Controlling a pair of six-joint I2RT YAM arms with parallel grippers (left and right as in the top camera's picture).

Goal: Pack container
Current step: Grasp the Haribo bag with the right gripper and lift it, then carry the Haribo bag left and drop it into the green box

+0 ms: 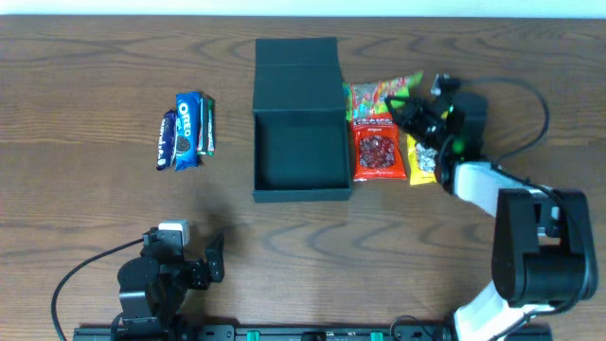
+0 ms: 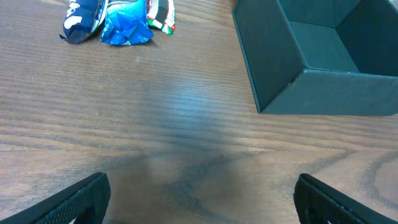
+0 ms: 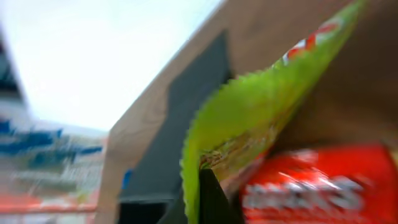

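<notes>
Green packet point(image 3: 249, 118) edge in right claw point(image 3: 203, 179), wrist view; overhead hides pinch.

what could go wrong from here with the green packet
1. The right gripper pinches the green packet only near its serrated edge, so it may slip on the lift.
2. The red packet lies right against it and could get dragged.
3. A dangling packet might catch the container wall.
</notes>
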